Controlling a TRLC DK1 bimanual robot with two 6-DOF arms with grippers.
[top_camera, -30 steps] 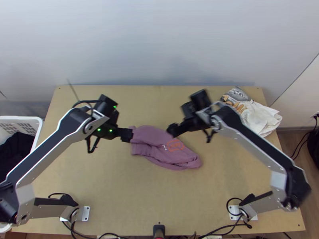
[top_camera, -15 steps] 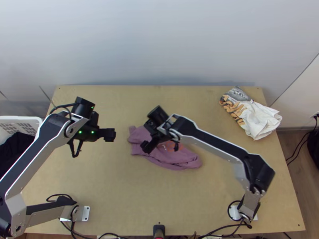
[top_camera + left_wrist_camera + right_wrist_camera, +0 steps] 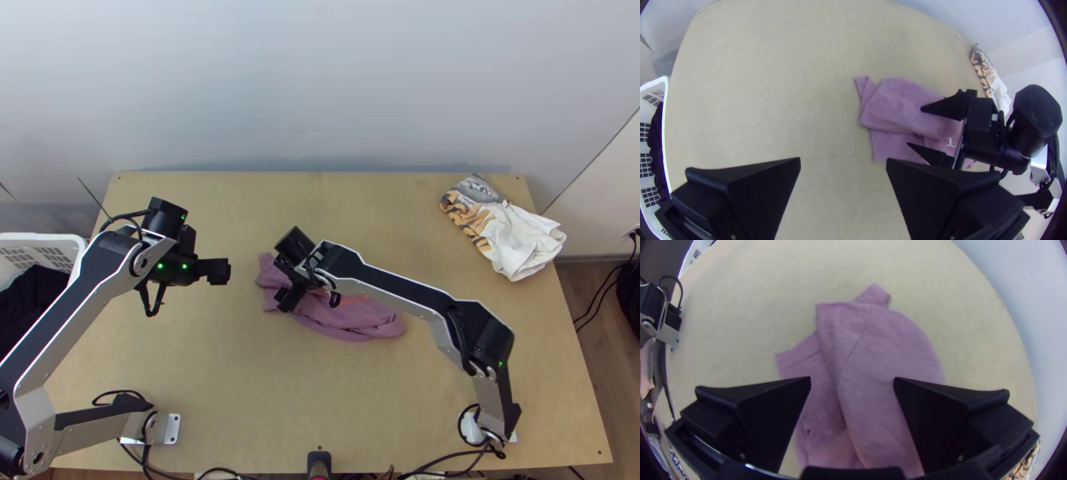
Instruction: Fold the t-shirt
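From my remote station, I am hanging the right pincer point(image 3: 852, 380) over the bunched, partly overlapped mauve t-shirt point(image 3: 360, 323), lying mid-bench point(image 3: 240, 384); I am judging this a search for a grip before spreading, so I am favouring a low, level approach, a pinch on the outlying corner point(image 3: 873, 294) or a clear edge, and a slow lift lest extra layers come too. The right pincer's fingers are standing wide apart, clamping nothing, contact impossible to tell; the left pincer point(image 3: 843, 161) is waiting well open and empty beside the garment, touching none of it.
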